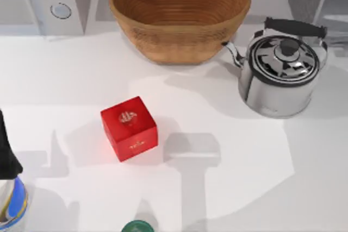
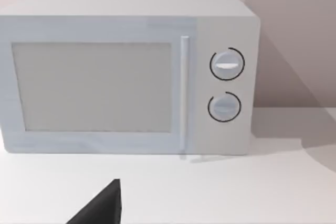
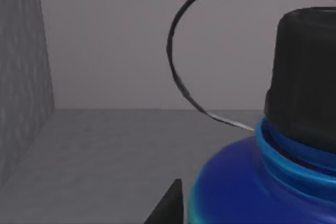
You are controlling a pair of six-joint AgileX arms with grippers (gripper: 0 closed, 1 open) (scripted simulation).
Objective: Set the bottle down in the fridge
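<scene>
Close against the right wrist camera, the bottle (image 3: 262,182) shows its blue shoulder, black screw cap (image 3: 304,77) and thin wire loop (image 3: 181,66) before grey inner walls and a grey floor; I cannot tell how far the right gripper is open or whether it grips the bottle. From above, largest to smallest, the white table (image 1: 65,80) carries a woven basket (image 1: 179,17), a steel kettle (image 1: 280,69) and a red cube (image 1: 129,129). Facing the left wrist camera is a white microwave (image 2: 126,77).
</scene>
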